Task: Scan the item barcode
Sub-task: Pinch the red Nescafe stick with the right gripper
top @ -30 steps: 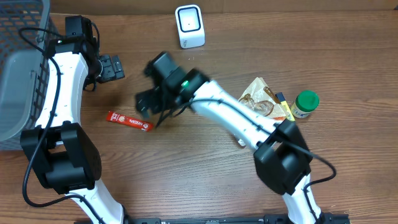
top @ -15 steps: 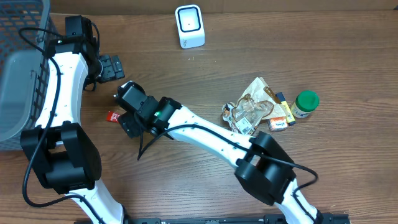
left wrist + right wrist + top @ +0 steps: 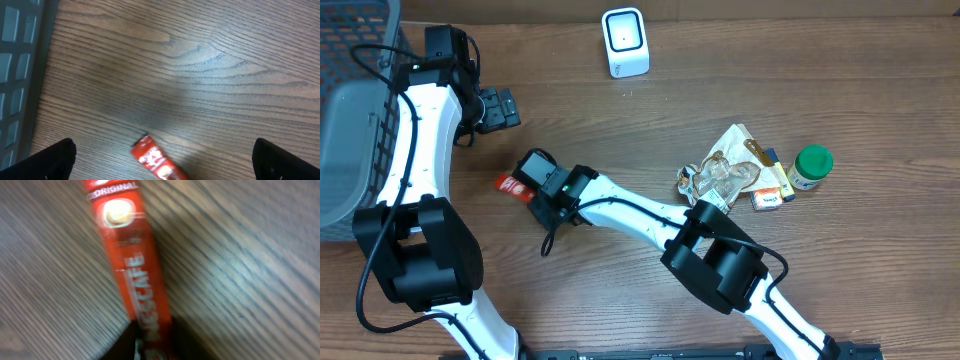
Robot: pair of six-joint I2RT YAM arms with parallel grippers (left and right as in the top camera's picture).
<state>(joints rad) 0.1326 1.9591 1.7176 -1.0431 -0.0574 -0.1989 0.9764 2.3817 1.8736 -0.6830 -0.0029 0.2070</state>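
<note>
In the overhead view the right gripper [image 3: 533, 188] is sitting low over the red coffee stick [image 3: 507, 184], which is lying on the wooden surface [image 3: 620, 120] left of centre and well apart from the white scanner [image 3: 625, 42] at the far edge. Only the stick's left end is showing. The left gripper [image 3: 500, 108] is hanging idle nearer the scanner. In the left wrist view, that gripper's jaws are standing wide with nothing between them, and the stick's end is peeking in below. In the right wrist view, which is blurred, the dark fingers [image 3: 125, 345] are narrowing onto the stick's near end and appear to be pressing both its sides, so I judge the grasp is just being made. Lifting the stick, carrying it over and presenting its barcode to the scanner are all still waiting. A second ago the right arm was hovering up and to the right with the whole stick uncovered; the left arm is staying where it was.
</note>
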